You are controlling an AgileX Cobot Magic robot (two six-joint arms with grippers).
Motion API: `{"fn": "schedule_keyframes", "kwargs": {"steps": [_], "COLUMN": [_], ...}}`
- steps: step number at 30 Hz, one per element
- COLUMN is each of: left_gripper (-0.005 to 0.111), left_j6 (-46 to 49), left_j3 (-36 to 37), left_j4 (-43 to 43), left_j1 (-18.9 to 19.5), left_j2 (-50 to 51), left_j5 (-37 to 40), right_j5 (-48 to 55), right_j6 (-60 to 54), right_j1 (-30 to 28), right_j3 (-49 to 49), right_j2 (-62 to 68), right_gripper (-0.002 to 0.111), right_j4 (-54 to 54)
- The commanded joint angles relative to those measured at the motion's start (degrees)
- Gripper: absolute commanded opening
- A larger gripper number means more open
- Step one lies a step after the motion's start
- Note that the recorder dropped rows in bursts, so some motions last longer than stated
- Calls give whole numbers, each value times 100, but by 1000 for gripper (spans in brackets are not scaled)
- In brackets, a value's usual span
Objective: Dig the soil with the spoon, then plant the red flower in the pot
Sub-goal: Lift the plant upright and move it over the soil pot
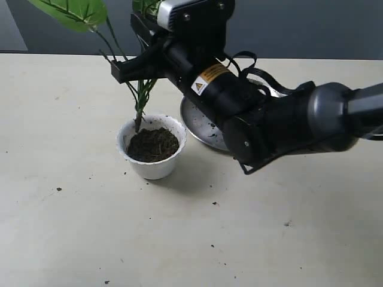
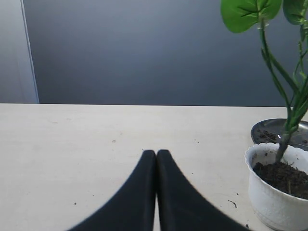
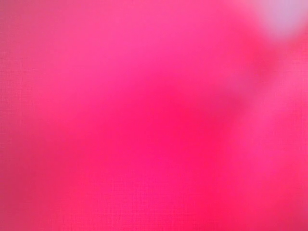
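Note:
The white scalloped pot (image 1: 151, 156) stands mid-table, filled with dark soil (image 1: 152, 144). The red flower's green stems (image 1: 140, 98) stand in the soil at the pot's back left rim, with a leaf (image 1: 72, 12) at the top edge. My right gripper (image 1: 128, 69) reaches in from the right and looks shut on the stems above the pot. A blurred red bloom (image 3: 154, 115) fills the right wrist view and hides the jaws. My left gripper (image 2: 156, 155) is shut on nothing, held well above the table, with the pot (image 2: 274, 202) to one side. The spoon is hidden.
A round steel plate (image 1: 200, 125) with soil specks lies behind the pot, partly under my right arm, and shows as the plate (image 2: 269, 132) in the left wrist view. Stray soil crumbs (image 1: 58, 189) dot the table.

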State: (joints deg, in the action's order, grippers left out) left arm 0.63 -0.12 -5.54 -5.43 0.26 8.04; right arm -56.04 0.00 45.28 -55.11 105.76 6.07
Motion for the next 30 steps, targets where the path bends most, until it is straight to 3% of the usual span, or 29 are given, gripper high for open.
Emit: {"fn": "schedule_keyframes", "kwargs": {"steps": [1,11,30], "left_gripper": [1,1,1], "left_j6": [0,0,0], "left_j3": [12,12,12], "left_j4": [18,18,18], "left_j1": [-38,-38,-38], "left_j2": [-26,-26,-26], "left_j5": [-74,-74,-74], "right_j5": [211,1046,1511], "right_j6": [0,-482,-697], "right_j1": [4,4,147], "right_j3": [-352,-352,-240], "right_j2": [202,189,606], "right_gripper": [0,0,0], "right_j4": [-61,-131,-164]}}
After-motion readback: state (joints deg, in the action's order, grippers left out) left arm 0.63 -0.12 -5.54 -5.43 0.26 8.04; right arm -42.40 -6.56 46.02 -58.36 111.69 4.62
